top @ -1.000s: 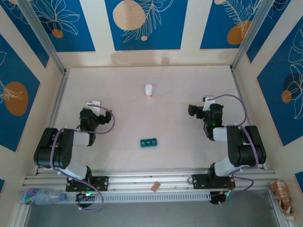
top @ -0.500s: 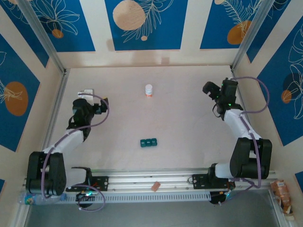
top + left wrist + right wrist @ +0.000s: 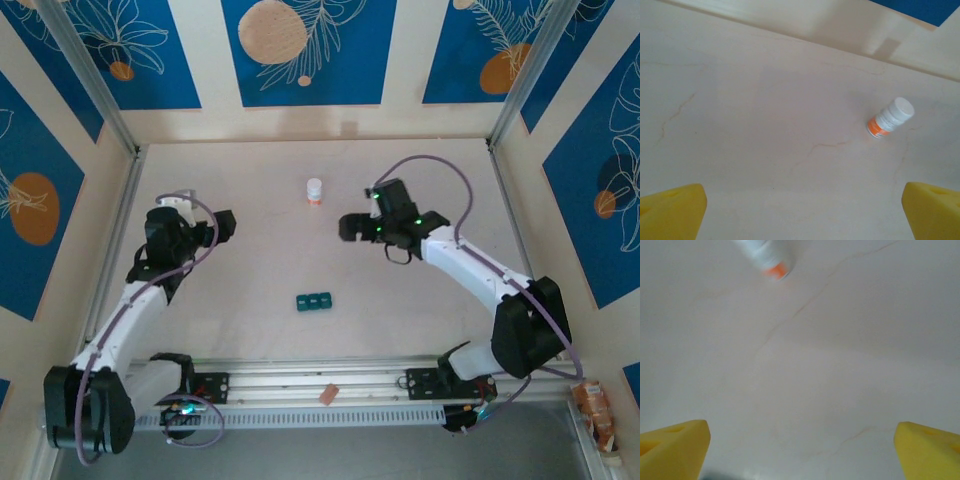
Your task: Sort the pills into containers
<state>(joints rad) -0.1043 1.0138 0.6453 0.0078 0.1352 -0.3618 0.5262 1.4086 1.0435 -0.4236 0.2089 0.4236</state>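
Containers (image 3: 314, 301), three joined teal plastic squares, sit on smooth pale table (image 3: 250, 260).

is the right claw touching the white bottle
Apart. The top view shows a strip of bare table between the right claw and the white bottle; the claw stands open, short of it.

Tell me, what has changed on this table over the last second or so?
Both arms unfolded from near their bases. The right end effector first reached far right, then swung left towards the small white plastic bottle with an orange-red band. The left end effector moved slightly farther out. Both are open, holding nothing. The bottle and the dark teal-green plastic strip of three joined square compartments stayed put.
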